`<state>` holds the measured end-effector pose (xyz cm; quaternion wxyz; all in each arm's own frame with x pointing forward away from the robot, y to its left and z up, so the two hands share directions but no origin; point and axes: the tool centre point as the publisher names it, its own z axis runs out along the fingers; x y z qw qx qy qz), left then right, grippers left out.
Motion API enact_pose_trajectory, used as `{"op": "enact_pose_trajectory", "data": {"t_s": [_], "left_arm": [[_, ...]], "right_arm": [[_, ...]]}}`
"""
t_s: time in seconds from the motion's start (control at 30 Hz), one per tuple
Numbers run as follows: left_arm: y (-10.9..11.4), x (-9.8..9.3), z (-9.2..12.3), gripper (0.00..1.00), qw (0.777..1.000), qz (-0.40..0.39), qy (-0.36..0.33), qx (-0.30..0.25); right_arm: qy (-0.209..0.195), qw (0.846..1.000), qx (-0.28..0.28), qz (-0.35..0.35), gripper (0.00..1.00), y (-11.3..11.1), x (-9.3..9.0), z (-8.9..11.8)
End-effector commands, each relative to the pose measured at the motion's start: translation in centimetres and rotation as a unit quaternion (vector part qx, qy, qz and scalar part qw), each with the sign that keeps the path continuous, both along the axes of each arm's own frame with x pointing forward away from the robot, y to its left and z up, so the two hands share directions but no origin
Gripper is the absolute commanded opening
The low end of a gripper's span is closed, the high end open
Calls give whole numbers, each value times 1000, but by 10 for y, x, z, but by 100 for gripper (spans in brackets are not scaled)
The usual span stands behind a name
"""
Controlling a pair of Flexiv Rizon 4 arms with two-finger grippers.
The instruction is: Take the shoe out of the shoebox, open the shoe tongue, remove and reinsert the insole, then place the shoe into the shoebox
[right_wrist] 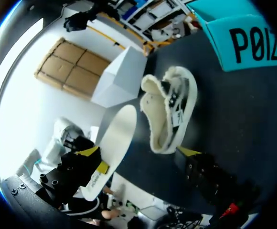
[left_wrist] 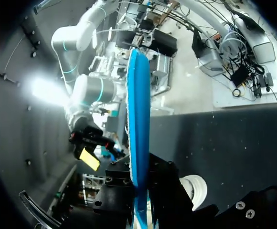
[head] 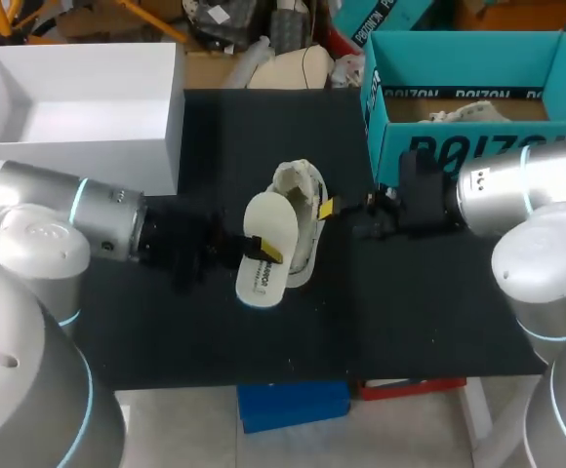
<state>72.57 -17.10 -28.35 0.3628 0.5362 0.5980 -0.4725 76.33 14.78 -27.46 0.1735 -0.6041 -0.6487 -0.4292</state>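
A cream shoe (head: pixel 301 210) stands upright in the middle of the black mat, its opening facing up. The white insole (head: pixel 263 249) is out of the shoe and is held in the air above and just left of it, with my left gripper (head: pixel 266 252) shut on its middle. Its blue underside (left_wrist: pixel 138 119) shows as a narrow upright strip in the middle of the left wrist view. In the right wrist view the insole (right_wrist: pixel 111 143) sits between the left gripper's yellow tips, next to the shoe (right_wrist: pixel 169 109). My right gripper (head: pixel 334 209) is open close to the shoe's side, one yellow fingertip (right_wrist: pixel 188 151) just short of the sole.
The teal shoebox (head: pixel 459 146) stands open at the back right, with the other cream shoe inside. A white open box (head: pixel 78 146) stands at the back left. Bare black mat (head: pixel 215 331) lies in front of the shoe.
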Motion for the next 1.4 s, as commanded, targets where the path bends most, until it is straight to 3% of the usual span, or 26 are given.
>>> {"op": "enact_pose_trajectory", "data": {"t_s": [0.03, 0.23, 0.33, 0.4, 0.53, 0.93, 1.13, 1.4], "left_arm": [[0, 4, 2, 0, 999, -14, 2, 41], [0, 4, 2, 0, 999, -14, 2, 41], [9, -4, -1, 0, 997, -33, 67, 13], [11, -11, -2, 0, 996, -40, 77, 25], [13, -19, -4, 0, 992, -58, 109, 28], [12, -30, -7, 0, 989, -80, 116, 55], [11, -33, -8, 0, 984, -101, 130, 72], [10, -28, -23, 0, 962, -159, 132, 180]], "right_arm": [[19, 997, -78, -16, 100, -2, 1, 8], [19, 997, -78, -16, 100, -2, 1, 8], [10, 996, -88, -15, 100, -4, -4, 3], [7, 996, -91, -13, 100, -7, -9, 0], [46, 994, -88, -37, 100, -15, -18, -6], [32, 993, -80, -77, 100, -35, -52, 5], [29, 991, -106, -74, 100, -39, -67, 11], [29, 991, -106, -74, 100, -39, -67, 11]]}}
